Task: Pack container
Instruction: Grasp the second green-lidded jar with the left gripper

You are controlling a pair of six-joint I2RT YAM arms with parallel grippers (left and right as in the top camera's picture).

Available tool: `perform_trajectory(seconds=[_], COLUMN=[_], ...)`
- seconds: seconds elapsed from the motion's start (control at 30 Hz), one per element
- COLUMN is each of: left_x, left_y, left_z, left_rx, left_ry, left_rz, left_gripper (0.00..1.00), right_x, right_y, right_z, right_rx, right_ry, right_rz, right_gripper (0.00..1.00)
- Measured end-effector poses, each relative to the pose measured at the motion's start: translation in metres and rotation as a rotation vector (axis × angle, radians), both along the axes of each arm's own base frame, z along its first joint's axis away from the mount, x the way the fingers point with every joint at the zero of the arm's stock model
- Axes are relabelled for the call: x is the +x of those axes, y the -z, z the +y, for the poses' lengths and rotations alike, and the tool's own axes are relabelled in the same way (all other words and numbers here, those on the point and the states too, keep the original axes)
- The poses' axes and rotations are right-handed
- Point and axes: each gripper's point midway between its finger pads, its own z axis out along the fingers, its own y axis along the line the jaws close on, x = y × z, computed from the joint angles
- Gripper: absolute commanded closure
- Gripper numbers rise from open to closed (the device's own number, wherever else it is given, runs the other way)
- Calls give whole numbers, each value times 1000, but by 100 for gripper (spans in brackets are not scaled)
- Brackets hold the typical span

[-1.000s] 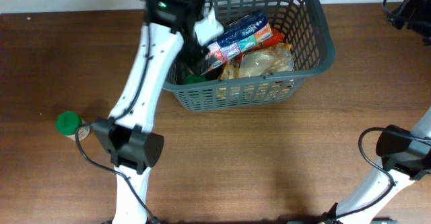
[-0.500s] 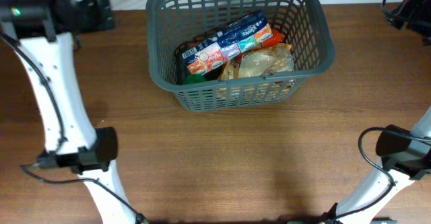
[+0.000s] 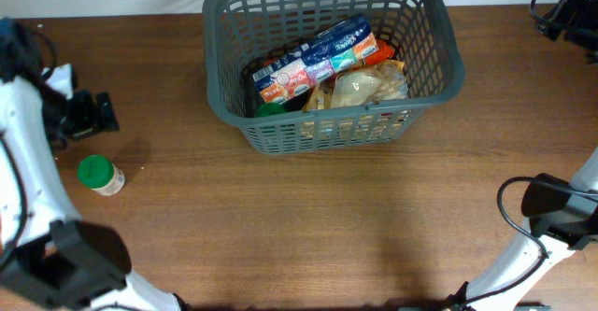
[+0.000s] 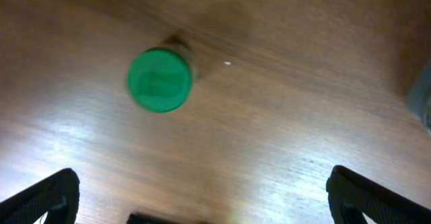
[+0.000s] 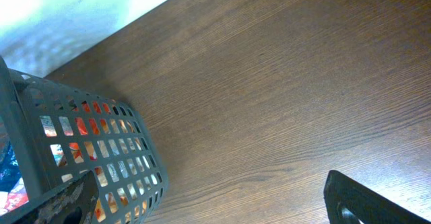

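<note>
The dark grey basket stands at the top middle of the table and holds a colourful carton pack, a clear bag of food and a green-lidded jar. Its lattice wall shows in the right wrist view. A second green-lidded jar lies on the table at the left; it also shows in the left wrist view. My left gripper is open and empty, just above that jar. My right gripper is open and empty at the far right.
The right arm's base sits at the lower right, the left arm's base at the lower left. Bare wooden table lies in front of the basket.
My left arm has swung from over the basket out to the far left, and now hovers by the green-lidded jar. The right arm has not moved.
</note>
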Motion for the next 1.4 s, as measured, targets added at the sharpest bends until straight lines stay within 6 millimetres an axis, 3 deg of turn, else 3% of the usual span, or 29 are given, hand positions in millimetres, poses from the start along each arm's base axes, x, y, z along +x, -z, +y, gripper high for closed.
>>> perform_trajectory(seconds=[0.1,0.13,0.23,0.3,0.5,0.83,1.07,1.23,1.3,1.37,1.4], left_x=[-8,-17,-26,-33,-21,-16,-23,-21,-20,-20,-19], left_y=[19,54,97,112,126,143,203,208,208,208,208], left_z=[12,15,26,35,48,51,47,51,51,51,51], left_rx=[7,-24,-44,-46,-9,3,-73,-62,-61,-61,-62], left_ry=[-23,-38,-72,-103,-114,-111,-111,-112,-112,-114,-114], left_rz=[-8,58,91,94,26,4,140,140,139,136,134], left_gripper=[1,1,1,1,1,1,0,0,8,35,40], right_x=[0,0,0,0,0,0,0,0,0,0,0], right_y=[0,0,0,0,0,0,0,0,0,0,0], right_z=[0,0,0,0,0,0,0,0,0,0,0], right_rx=[0,0,0,0,0,0,0,0,0,0,0], right_ry=[0,0,0,0,0,0,0,0,0,1,0], right_rz=[0,0,0,0,0,0,0,0,0,0,0], right_gripper=[1,1,1,1,1,1,1,1,1,2,1])
